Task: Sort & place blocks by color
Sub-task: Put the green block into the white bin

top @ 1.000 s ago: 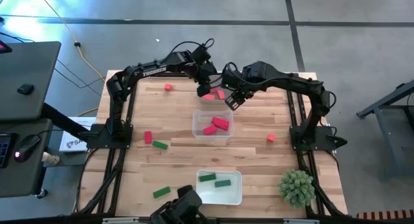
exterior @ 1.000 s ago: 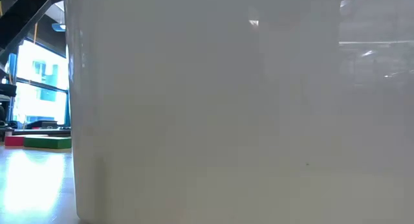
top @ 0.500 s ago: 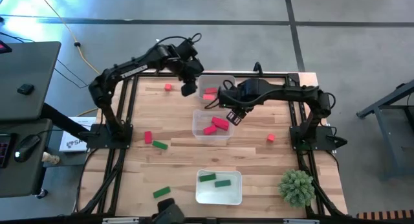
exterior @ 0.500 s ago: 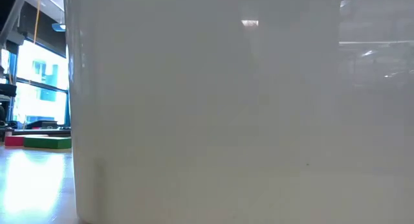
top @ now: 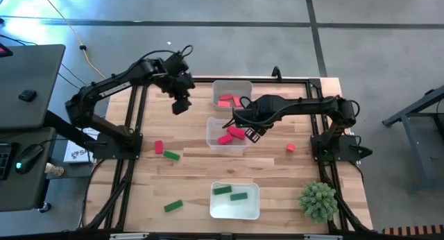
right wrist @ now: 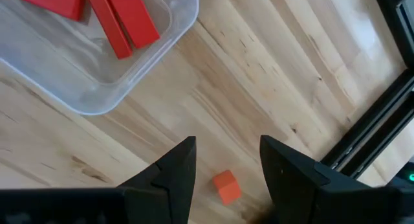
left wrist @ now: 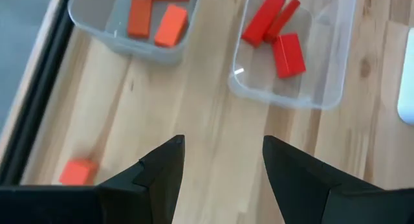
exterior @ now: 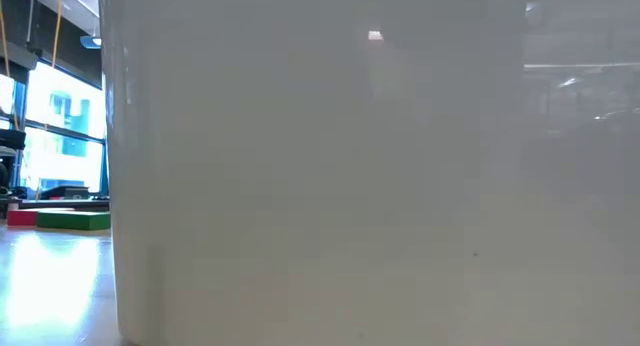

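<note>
Right wrist view: your right end effector open, empty; orange cube just beyond its fingertips, far from left arm.

The open, empty right gripper hangs above an orange cube, clear tray of red bars beyond.

Red blocks in trays, green blocks seemingly sorted, others loose

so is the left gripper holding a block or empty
Empty and open: the left gripper shows only bare table between its fingers.
</note>
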Robot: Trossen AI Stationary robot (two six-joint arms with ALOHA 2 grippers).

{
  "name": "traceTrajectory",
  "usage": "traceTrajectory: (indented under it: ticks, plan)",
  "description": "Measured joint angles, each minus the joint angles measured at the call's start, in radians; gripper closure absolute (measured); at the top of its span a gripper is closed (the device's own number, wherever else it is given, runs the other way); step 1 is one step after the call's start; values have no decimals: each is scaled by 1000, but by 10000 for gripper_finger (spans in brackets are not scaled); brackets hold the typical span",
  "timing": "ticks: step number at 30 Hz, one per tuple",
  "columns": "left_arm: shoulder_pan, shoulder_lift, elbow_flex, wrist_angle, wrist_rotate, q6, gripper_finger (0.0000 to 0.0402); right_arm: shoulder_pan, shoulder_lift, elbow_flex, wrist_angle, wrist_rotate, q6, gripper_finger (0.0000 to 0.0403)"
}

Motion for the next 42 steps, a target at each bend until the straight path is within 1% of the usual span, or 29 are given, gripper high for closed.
traceTrajectory:
  ticks: [7,10,17,21,28,34,39,42]
  plan:
    - [-48,-135,-139,-3,0,-17,204,14,0,0,0,4,47,243]
    - [-90,-186,-191,-8,0,-17,204,16,0,0,0,28,53,243]
    - [-195,-303,-329,-8,0,1,204,-13,0,0,0,45,53,243]
    - [-255,-355,-414,-3,-36,-1,204,-38,0,0,0,67,30,243]
    - [-362,-386,-515,36,-106,-12,204,-92,0,0,0,65,-91,243]
    - [-444,-386,-577,49,-112,-56,204,-131,0,0,0,28,-215,243]
    - [-504,-386,-624,74,-114,-102,204,-145,0,0,1,27,-264,243]
    - [-541,-377,-631,92,-154,-129,204,-149,0,0,2,25,-282,243]
